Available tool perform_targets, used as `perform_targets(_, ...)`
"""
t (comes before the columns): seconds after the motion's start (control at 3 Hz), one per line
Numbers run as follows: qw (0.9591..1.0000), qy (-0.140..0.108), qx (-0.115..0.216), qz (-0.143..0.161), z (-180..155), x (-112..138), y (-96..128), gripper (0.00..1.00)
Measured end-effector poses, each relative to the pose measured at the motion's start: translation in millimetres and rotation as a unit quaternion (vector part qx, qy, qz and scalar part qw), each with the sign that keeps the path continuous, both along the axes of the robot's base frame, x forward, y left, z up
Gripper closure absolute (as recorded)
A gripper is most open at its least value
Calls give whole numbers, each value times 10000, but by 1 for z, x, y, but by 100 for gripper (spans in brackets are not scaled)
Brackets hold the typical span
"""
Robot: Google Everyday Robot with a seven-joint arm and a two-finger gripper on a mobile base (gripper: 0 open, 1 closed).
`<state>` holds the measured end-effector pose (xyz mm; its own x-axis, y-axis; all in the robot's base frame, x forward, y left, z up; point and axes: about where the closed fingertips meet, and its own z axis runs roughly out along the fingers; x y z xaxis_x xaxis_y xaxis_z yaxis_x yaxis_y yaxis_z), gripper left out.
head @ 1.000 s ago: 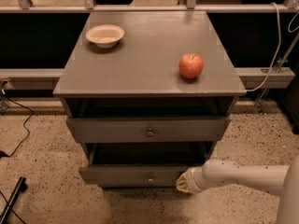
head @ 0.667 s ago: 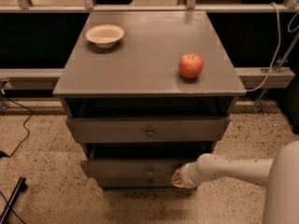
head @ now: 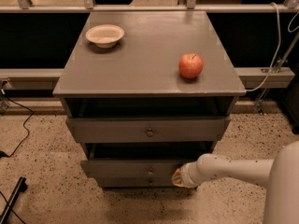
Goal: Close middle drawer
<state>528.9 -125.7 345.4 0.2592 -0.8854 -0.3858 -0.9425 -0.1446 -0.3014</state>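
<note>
Claw [head: 179,177] on the white arm sits low right, pressed against the right end of the middle grey wooden drawer front [head: 121,168], just right of its small round knob; cannot tell whether the claw is spread or pressed together (the tip faces away, into the wood). Change over the last second: the middle drawer front has slid back toward the grey cabinet, the dark box interior above it shows less, and the claw has followed it inward and to the left. Meaning: the push is working and the closing step is well along but, by my read, not finished, since a dark strip remains above the front and it sits slightly proud of the lowest grey drawer front [head: 126,182]. Uppermost grey drawer [head: 117,129] is pulled out, untouched. Red apple [head: 190,65] and cream round bowl [head: 105,34] rest well apart on the grey cabinet surface [head: 145,50].
</note>
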Motion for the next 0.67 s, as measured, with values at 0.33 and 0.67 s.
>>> perform_targets(0.33,9994,-341,9,-85,1,14,-2,100)
perform_targets(0.67,9971,-743,5,-171,5,28,-5,100)
